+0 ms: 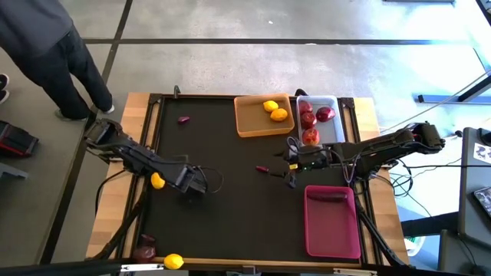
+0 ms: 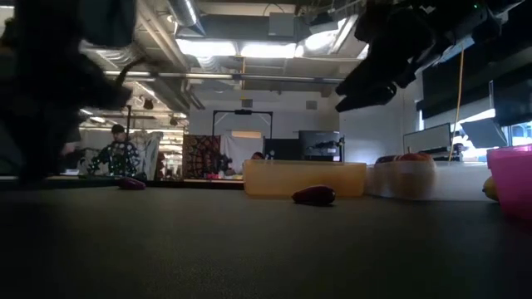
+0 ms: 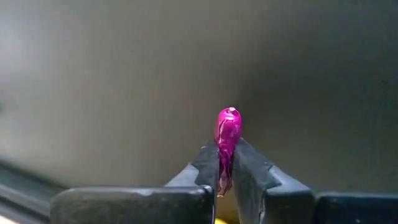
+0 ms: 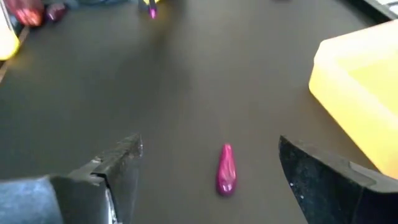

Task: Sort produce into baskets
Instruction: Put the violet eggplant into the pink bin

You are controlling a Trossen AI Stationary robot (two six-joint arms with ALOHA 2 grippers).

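Purple produce is what matters at this moment, in two places. One dark purple piece (image 1: 263, 169) lies loose on the black mat just left of centre-right in the high view, and the right gripper (image 1: 291, 170) hangs immediately to its right, with fingers spread wide. In the right wrist view that same piece (image 4: 226, 169) sits on the mat between the two parted fingers (image 4: 118, 168), slightly ahead of them, its long axis running roughly along the line of approach, stem end away from the camera. The right arm is plainly the nearer one, and I judge the coming move to be a short advance and descent so the jaws close across the narrow width of the piece. The magenta basket (image 1: 333, 222) waits just below the right gripper, already holding one purple piece. The left gripper (image 1: 193, 182), lower left of centre, is clamped on a second purple piece (image 3: 226, 140), gripped upright between its fingers. Another purple piece (image 1: 183, 119) rests upper left; lemons sit in the orange basket (image 1: 247, 123), apples in the white basket (image 1: 330, 130).
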